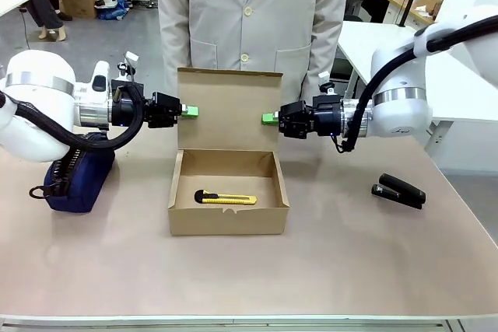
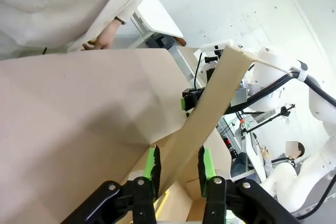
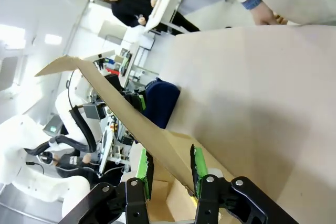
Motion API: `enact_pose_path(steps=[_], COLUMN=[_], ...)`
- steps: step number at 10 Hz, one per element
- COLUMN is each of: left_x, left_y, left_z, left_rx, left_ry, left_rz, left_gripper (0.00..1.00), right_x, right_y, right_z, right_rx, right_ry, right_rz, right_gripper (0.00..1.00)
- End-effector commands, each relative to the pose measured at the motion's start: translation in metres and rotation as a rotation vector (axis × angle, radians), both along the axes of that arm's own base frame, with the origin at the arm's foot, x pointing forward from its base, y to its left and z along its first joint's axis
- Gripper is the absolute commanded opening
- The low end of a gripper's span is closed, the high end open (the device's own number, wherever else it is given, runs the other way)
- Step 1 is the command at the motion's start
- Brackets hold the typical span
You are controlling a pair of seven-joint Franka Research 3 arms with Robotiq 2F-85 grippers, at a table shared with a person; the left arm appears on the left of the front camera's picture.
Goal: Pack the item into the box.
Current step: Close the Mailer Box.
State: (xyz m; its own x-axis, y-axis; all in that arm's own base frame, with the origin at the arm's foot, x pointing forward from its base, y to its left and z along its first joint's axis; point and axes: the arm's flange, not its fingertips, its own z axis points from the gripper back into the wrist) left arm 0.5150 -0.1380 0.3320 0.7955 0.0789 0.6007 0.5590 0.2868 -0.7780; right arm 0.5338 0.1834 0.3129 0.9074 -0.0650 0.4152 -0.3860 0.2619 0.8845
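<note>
The yellow utility knife [image 1: 226, 199] lies flat on the floor of the open brown cardboard box [image 1: 227, 223], black tip to the left. The box's lid [image 1: 229, 110] stands upright at the back. My left gripper [image 1: 191, 112] is shut on the lid's left edge, and my right gripper [image 1: 268, 118] is shut on its right edge. In the left wrist view the cardboard edge [image 2: 210, 103] runs down between my left gripper's [image 2: 178, 169] green pads. The right wrist view has the same lid edge [image 3: 136, 124] pinched in my right gripper [image 3: 169, 169].
A navy zipped pouch [image 1: 78, 172] sits at the table's left under my left arm. A black stapler [image 1: 399, 190] lies at the right. A person in a light coat [image 1: 249, 13] stands close behind the box at the far side.
</note>
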Motion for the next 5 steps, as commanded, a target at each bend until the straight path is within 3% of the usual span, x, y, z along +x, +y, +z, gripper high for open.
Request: enact_pose_path(steps=[1,3,5], left_x=[0.004,0.000,-0.007], left_y=[0.000,0.000,-0.003], left_z=[0.001,-0.003,-0.003], left_rx=[-0.015,-0.005,-0.019], left_ry=[0.064,0.029,-0.178], left_rz=[-0.014,0.001,-0.069], left_gripper=[0.41,0.41,0.41], right_x=[0.001,0.000,-0.006], right_y=[0.001,0.000,0.001], right_z=[0.002,0.000,0.001], right_rx=[-0.009,-0.002,0.050], right_ry=[0.031,0.005,-0.244], right_rz=[0.021,0.004,0.115], right_gripper=[0.41,0.41,0.41])
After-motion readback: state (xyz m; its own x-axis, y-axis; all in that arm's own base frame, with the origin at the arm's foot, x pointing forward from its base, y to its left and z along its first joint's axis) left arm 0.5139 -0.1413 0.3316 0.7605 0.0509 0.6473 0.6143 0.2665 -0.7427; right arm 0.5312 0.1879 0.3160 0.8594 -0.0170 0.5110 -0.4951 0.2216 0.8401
